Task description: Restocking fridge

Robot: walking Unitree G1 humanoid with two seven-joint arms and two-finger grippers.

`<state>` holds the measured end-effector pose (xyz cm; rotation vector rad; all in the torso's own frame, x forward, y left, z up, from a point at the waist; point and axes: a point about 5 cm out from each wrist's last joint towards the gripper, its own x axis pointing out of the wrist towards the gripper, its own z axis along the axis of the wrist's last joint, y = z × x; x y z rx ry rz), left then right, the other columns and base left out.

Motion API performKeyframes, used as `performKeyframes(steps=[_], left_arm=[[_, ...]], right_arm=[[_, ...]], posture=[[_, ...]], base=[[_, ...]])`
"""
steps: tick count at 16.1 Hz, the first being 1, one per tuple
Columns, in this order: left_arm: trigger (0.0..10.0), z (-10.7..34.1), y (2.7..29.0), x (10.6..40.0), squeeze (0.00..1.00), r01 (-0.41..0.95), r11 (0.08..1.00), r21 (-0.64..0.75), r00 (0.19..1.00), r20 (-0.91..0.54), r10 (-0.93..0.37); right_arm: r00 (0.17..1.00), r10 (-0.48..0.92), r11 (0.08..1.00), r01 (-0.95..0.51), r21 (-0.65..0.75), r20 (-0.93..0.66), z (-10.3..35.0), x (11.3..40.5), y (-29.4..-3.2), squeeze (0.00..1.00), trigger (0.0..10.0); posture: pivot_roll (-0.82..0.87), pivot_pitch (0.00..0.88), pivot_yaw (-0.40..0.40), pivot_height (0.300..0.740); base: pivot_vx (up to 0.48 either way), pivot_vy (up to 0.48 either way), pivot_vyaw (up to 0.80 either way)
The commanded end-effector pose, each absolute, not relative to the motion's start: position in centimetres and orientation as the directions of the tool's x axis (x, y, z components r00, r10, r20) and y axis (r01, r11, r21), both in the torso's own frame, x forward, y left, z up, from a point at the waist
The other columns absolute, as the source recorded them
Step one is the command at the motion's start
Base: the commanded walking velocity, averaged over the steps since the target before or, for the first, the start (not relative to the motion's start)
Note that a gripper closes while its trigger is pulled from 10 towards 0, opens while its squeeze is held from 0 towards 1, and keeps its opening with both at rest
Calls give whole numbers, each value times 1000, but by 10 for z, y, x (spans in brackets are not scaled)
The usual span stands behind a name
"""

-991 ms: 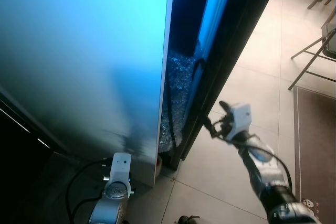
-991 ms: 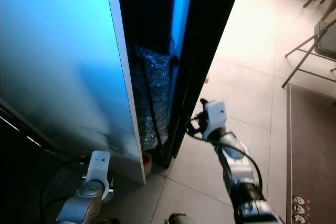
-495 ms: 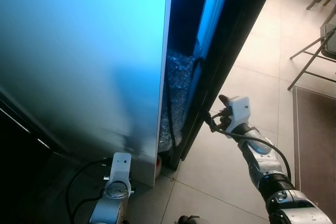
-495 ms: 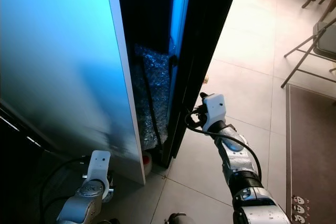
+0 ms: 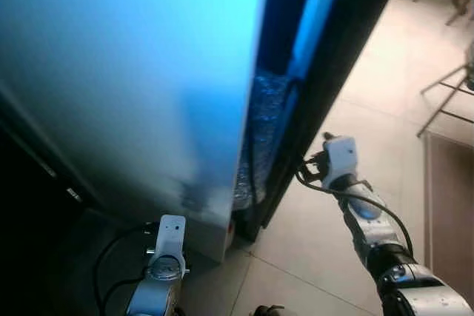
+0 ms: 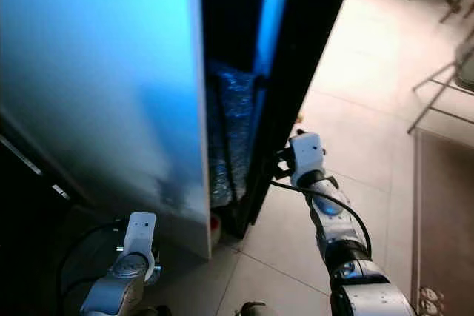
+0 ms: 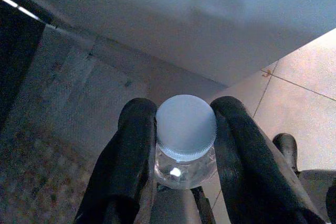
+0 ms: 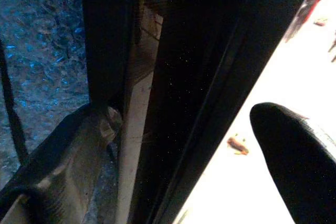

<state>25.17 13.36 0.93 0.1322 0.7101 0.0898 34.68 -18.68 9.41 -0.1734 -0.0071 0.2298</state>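
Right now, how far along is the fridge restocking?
Done: the left hand is shut on a bottle, held low beside the fridge's pale side panel.

In hand: the right hand is at the edge of the dark fridge door, one finger on each side of that edge.

Left: swing the door wide and place the bottle inside; nothing is stocked yet.

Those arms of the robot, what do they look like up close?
Each arm is silver metal with rounded joints and a loose black cable looping along it. A white boxy block with a small dark dot tops each wrist, on the left arm and on the right arm. The left gripper has two long, thick, matte black fingers.
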Motion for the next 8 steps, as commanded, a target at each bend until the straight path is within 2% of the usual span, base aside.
performKeyframes(steps=[1,8], left_arm=[[10000,5,134,248,0,-39,986,160,743,-656,135],[10000,5,135,247,0,-30,987,158,739,-662,128]], right_arm=[[999,-4,988,10,-153,38,104,345,-229,0,10000],[977,-212,958,202,-205,-26,72,314,-261,0,10000]], posture=[[-102,166,-67,740],[-114,173,-67,740]], base=[[0,0,0],[0,0,0]])
